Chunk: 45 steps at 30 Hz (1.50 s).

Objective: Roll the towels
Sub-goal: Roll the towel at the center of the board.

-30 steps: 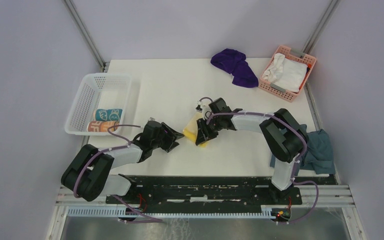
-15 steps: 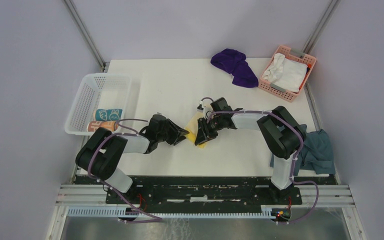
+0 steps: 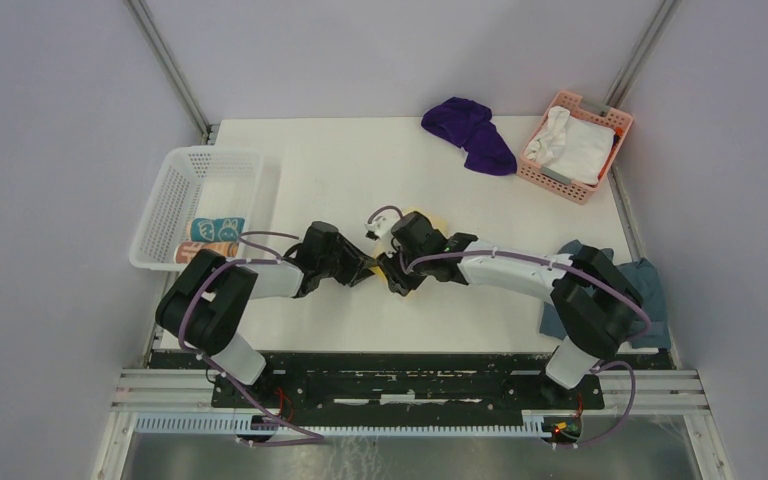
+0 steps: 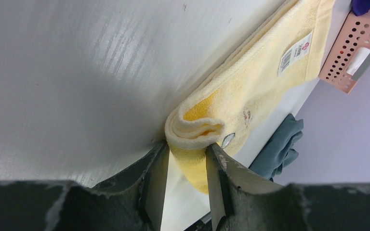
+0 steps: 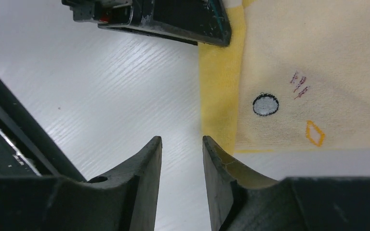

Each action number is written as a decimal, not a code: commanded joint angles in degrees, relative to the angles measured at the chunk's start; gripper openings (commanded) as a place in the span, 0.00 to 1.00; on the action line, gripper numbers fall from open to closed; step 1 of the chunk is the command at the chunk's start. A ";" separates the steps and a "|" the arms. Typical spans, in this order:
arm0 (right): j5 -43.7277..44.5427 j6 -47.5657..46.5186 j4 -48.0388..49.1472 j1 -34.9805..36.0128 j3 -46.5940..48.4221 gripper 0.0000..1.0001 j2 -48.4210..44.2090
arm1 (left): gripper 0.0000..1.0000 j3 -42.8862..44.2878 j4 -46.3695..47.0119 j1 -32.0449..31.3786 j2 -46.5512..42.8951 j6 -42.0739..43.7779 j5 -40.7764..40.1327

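Note:
The pale yellow towel (image 4: 250, 91) lies on the white table at mid-front; in the top view (image 3: 428, 218) the right arm hides most of it. My left gripper (image 3: 365, 268) is shut on the towel's folded near end, which sits between its fingertips (image 4: 187, 144). My right gripper (image 3: 391, 275) is open and empty (image 5: 182, 138), its tips over bare table just beside the towel's yellow border (image 5: 219, 96). A purple towel (image 3: 470, 135) lies crumpled at the back. Rolled teal (image 3: 216, 229) and peach-orange (image 3: 205, 252) towels lie in the white basket.
The white basket (image 3: 175, 180) stands at the left. A pink basket (image 3: 615, 120) holding a white cloth (image 3: 570, 145) is at the back right. A blue-grey cloth (image 3: 640, 300) hangs at the right edge. The two grippers are nearly touching.
My left gripper has moved right onto the towel's end. My right gripper has turned and risen a little.

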 commanded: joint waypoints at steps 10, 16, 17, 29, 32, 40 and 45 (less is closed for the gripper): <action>18.36 -8.81 1.89 5.35 1.86 0.43 5.39 | 0.43 -0.07 -9.30 0.24 2.53 6.12 -5.03; 18.62 -9.22 0.82 5.74 2.69 0.43 8.74 | 0.43 -0.12 -9.30 0.22 2.78 6.16 -4.83; 18.78 -9.13 0.35 5.79 2.86 0.43 8.83 | 0.43 -0.13 -9.31 0.23 2.77 6.16 -4.91; 17.90 -8.55 -0.09 6.76 3.66 0.47 -1.48 | 0.42 -0.15 -9.66 0.23 2.69 6.21 -4.79; 16.64 -8.19 0.59 7.12 3.73 0.44 -0.07 | 0.42 -0.16 -9.81 0.21 2.60 6.24 -4.84; 19.96 -8.31 1.21 7.04 3.33 0.42 6.14 | 0.42 -0.19 -10.01 0.26 2.38 6.23 -4.96; 20.10 -8.62 1.15 7.06 3.22 0.44 9.42 | 0.42 -0.09 -10.01 0.22 2.57 6.22 -4.86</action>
